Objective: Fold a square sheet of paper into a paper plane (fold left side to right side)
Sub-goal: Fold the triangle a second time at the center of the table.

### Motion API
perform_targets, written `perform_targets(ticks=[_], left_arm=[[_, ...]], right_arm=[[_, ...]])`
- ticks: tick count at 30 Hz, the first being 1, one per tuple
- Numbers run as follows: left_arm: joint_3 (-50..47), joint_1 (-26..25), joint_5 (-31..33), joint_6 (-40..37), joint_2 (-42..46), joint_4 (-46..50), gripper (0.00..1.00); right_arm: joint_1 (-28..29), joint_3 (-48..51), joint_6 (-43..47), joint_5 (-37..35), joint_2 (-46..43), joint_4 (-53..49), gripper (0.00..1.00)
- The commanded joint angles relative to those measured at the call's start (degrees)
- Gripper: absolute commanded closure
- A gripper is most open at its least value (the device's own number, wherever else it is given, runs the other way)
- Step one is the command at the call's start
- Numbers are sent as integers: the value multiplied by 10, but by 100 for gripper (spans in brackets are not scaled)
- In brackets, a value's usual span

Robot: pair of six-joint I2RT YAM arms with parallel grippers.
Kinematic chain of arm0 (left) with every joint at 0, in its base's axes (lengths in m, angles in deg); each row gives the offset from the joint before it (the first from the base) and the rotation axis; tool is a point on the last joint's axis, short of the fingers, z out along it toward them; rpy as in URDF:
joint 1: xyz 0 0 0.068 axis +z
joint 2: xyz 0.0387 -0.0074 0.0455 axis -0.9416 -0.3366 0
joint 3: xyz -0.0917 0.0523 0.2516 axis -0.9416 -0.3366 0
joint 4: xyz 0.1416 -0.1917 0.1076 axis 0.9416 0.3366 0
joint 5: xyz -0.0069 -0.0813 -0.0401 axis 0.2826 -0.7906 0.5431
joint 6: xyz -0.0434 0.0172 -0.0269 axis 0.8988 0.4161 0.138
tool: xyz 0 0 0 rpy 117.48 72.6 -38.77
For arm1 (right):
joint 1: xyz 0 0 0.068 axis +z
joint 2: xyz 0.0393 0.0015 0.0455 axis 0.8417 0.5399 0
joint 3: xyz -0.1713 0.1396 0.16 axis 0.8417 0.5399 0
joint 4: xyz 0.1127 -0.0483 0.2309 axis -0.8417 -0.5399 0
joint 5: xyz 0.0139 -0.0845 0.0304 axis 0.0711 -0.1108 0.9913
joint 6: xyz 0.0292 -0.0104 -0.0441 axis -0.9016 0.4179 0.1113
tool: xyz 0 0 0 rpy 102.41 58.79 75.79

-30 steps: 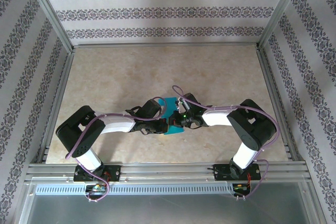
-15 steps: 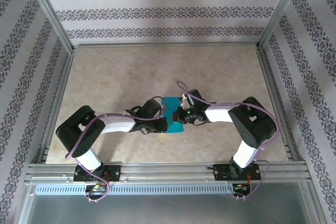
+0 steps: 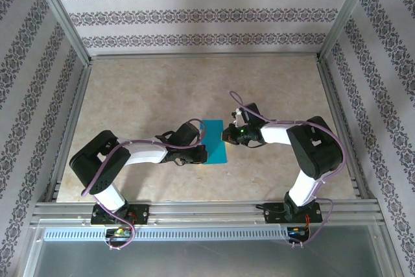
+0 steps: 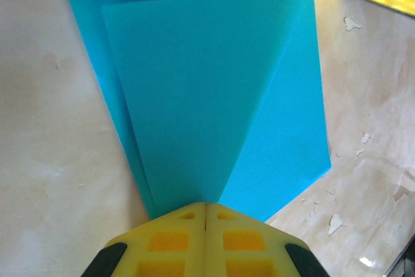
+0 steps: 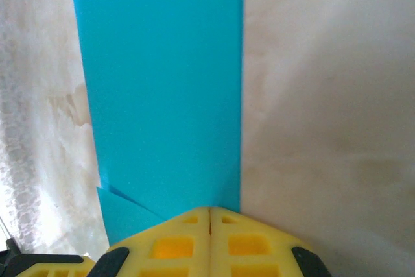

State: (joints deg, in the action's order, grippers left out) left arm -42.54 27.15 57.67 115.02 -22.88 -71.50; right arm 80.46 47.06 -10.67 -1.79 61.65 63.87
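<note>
The square sheet of paper (image 3: 213, 142) lies folded on the table as a tall teal oblong. In the left wrist view the paper (image 4: 214, 95) shows layered diagonal flaps. My left gripper (image 3: 203, 154) is shut, its tip (image 4: 206, 205) resting at the paper's left edge. My right gripper (image 3: 225, 135) is shut too, with its tip (image 5: 209, 211) at the right edge of the paper (image 5: 162, 89). Neither pair of jaws shows paper between the pads. A finished paper plane is out of view.
The beige table (image 3: 142, 95) is framed by aluminium rails (image 3: 207, 207) and patterned walls. Both forearms lie low over the table's near half, converging on the paper. Open tabletop stretches behind and to both sides.
My right gripper has slid back to the right, off the top of the paper to its right edge, uncovering more of it. The left gripper and the paper have stayed put.
</note>
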Motion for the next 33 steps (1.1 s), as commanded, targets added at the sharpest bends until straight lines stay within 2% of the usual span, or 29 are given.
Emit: perform_targets(ticks=[1, 7, 14, 20, 33], left_arm=[[-9, -7, 1, -3, -17, 39, 100], [-4, -7, 4, -6, -11, 41, 100], [-4, -7, 2, -7, -10, 37, 100], [-4, -7, 0, -6, -7, 33, 100], [48, 8, -44, -9, 15, 23, 95]], right_arm=[[-12, -4, 21, -43, -47, -41, 100], [18, 33, -24, -13, -111, -31, 100], [88, 36, -86, -3, -70, 34, 100], [93, 18, -94, -4, -13, 54, 100], [96, 50, -86, -24, 9, 14, 100]])
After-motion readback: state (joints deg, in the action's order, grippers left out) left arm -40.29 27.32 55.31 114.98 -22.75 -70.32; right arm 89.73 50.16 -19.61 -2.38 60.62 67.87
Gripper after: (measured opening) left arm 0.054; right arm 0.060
